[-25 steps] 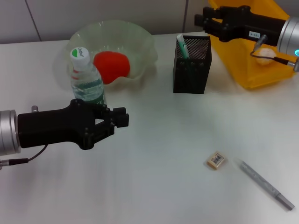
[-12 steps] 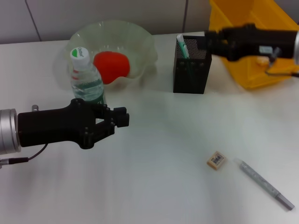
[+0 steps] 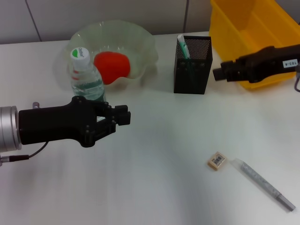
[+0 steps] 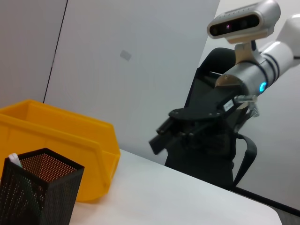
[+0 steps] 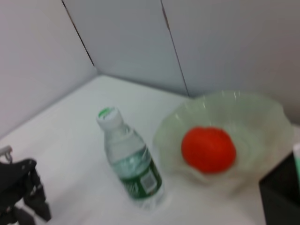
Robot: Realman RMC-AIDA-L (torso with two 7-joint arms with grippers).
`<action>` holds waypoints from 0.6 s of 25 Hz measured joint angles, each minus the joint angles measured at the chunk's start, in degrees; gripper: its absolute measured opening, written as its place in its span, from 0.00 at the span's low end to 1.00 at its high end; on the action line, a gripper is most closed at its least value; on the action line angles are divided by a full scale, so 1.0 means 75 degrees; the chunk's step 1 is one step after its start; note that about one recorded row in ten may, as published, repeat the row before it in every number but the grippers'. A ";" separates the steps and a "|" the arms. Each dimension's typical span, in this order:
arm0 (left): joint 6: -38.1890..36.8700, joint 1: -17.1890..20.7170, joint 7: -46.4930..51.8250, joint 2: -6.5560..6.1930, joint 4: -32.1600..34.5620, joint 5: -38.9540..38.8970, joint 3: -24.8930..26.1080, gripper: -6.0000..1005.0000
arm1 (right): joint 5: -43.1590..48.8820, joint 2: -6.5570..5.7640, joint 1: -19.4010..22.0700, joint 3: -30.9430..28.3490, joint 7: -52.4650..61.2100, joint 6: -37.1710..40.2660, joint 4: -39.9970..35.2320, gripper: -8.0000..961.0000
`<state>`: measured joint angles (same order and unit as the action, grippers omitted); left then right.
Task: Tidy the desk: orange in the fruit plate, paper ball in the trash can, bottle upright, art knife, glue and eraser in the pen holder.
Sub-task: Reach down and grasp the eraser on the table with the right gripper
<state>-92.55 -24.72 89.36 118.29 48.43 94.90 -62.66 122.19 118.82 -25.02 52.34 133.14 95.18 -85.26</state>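
Note:
The bottle stands upright beside the pale fruit plate, and the orange lies in that plate. Just in front of the bottle, my left gripper hovers shut and empty. A white-and-green stick pokes out of the black mesh pen holder. My right gripper hangs part open and empty right of the holder, before the yellow trash can. Eraser and grey art knife lie on the table, front right. The paper ball is hidden.
The white table runs back to a grey wall behind the plate and the trash can. The trash can sits at the table's far right corner, close beside the pen holder. My right arm and its wrist camera show in the left wrist view.
My right arm has swung from above the trash can to a spot in front of it, beside the pen holder. The left arm has stayed put.

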 joint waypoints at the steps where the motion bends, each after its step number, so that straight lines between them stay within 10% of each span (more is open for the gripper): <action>1: 0.0000 0.0004 0.0000 0.0000 0.0000 0.0000 0.0000 0.14 | 0.0176 -0.0002 -0.0055 0.0015 0.0308 0.0179 -0.0177 0.35; 15: 0.0000 -0.0011 -0.0008 0.0001 0.0000 0.0022 -0.0045 0.14 | 0.2422 -0.0083 -0.1537 0.0074 0.2851 0.2209 0.0052 0.34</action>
<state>-92.55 -24.80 89.30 118.30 48.43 95.06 -63.00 140.36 118.20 -36.54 52.89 154.52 111.75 -84.87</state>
